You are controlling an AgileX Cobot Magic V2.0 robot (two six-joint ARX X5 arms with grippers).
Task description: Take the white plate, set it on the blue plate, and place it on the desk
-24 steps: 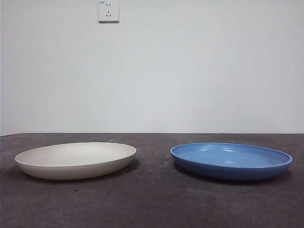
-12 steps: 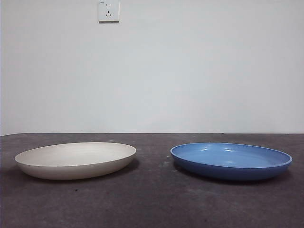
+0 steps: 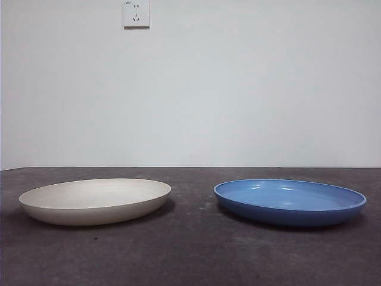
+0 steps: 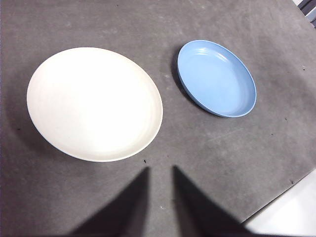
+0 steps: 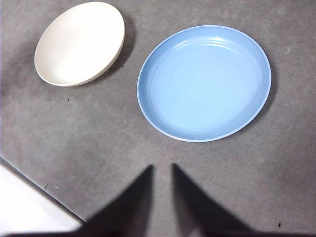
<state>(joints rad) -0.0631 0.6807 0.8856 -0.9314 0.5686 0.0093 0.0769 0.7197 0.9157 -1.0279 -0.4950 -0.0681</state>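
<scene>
- Clearly at the very start: white plate [image 3: 94,201] flat on the counter [image 3: 190,256], blue plate [image 3: 290,201] beside it with a bare strip of counter between, neither touched
- Left gripper [image 4: 160,170] high above the counter, nearest the white plate, slightly spread with a narrow gap between the tips, holding nothing
- Right gripper [image 5: 162,168] likewise high, nearest the blue plate, slightly spread, empty
- Neither arm visible from the front, so both judged to be waiting
- Next, probably: lower the left gripper to the white plate's rim, widen enough to straddle the thin edge, pinch, lift, carry across onto the blue plate
- Shallow rim low to the counter, so likely a slanted approach needed to get one tip under the edge
- Nearby only a wall socket [image 3: 136,13] behind, and the counter's pale edge in the wrist views; nothing in the way between the plates
</scene>
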